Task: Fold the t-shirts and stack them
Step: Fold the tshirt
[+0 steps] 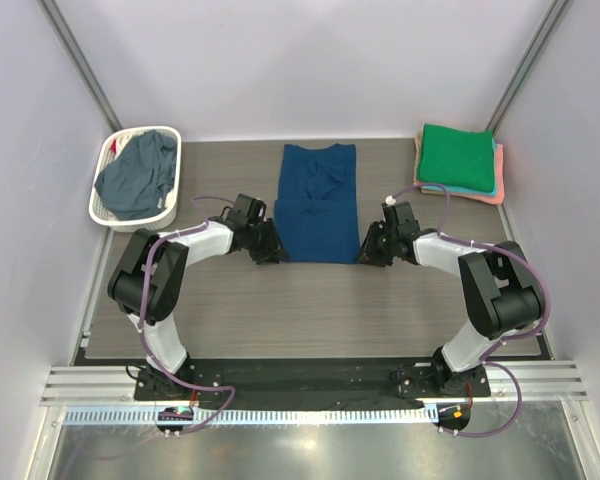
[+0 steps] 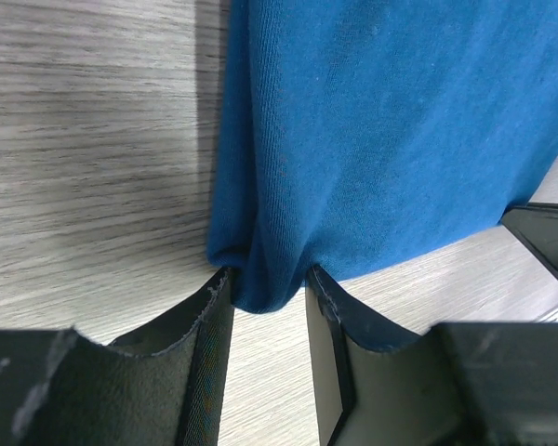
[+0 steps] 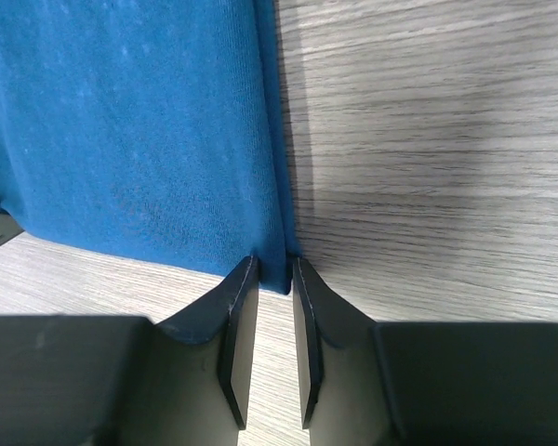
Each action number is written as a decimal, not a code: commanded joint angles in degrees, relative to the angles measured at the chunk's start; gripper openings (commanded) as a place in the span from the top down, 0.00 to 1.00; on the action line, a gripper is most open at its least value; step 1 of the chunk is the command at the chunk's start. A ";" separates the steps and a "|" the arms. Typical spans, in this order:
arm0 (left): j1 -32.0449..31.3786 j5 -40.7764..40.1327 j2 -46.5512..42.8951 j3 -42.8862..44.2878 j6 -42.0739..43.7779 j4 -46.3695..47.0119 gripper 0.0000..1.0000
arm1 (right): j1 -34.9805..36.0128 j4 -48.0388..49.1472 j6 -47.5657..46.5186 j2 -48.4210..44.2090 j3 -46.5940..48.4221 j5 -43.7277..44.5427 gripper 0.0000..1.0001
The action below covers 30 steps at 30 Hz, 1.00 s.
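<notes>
A dark blue t-shirt (image 1: pixel 318 200) lies flat in a long narrow strip at the table's middle. My left gripper (image 1: pixel 272 250) is closing on its near left corner, and the cloth (image 2: pixel 372 130) bunches between the fingertips (image 2: pixel 219 297). My right gripper (image 1: pixel 368 250) is closing on its near right corner, with the shirt's edge (image 3: pixel 139 121) between the pads (image 3: pixel 246 283). A slate grey-blue shirt (image 1: pixel 135 175) lies crumpled in the basket. A folded green shirt (image 1: pixel 458 155) tops a stack with teal and coral shirts (image 1: pixel 480 193) under it.
The white slotted basket (image 1: pixel 145 131) stands at the far left. The folded stack sits at the far right corner. Grey walls close in both sides and the back. The wood-grain table (image 1: pixel 310 310) runs to the arms' bases.
</notes>
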 commanded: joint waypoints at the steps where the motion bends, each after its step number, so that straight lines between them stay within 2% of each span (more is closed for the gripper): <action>1: 0.05 -4.98 1.28 -2.12 0.38 -0.14 0.62 | 0.04 -0.75 -0.22 -0.83 -1.53 0.12 0.73; 7: 0.23 -6.21 1.46 -2.03 0.64 -0.41 0.64 | 0.13 -0.75 -0.31 -0.57 -1.44 0.20 0.74; 10: 0.14 -7.18 1.20 -2.12 0.73 -0.67 0.68 | 0.12 -0.83 -0.40 -0.57 -1.44 0.20 0.85; 11: 0.14 -7.53 1.11 -2.12 0.73 -0.84 0.70 | 0.13 -0.75 -0.40 -0.48 -1.44 0.20 0.92; 13: 0.14 -7.97 0.93 -2.12 0.91 -0.85 0.76 | 0.13 -0.66 -0.40 -0.57 -1.44 0.20 0.97; 16: 0.23 -7.89 1.37 -1.94 0.91 -0.76 0.87 | 0.12 -0.57 -0.40 -0.57 -1.44 0.20 0.99; 17: 0.23 -7.71 1.55 -1.77 0.91 -0.76 0.95 | 0.04 -0.57 -0.58 -0.66 -1.44 0.20 0.99; 18: 0.23 -7.36 1.72 -1.77 0.91 -0.67 1.00 | 0.04 -0.75 -0.49 -0.75 -1.53 0.20 0.99; 25: -0.30 -3.76 -3.19 -4.84 -0.76 -1.02 1.00 | 0.13 -2.59 0.48 -7.15 -3.55 0.47 0.99; 30: -3.28 -4.02 -13.47 -8.09 -3.13 -6.72 1.00 | 0.13 -8.98 0.74 -16.81 -5.22 -0.59 0.99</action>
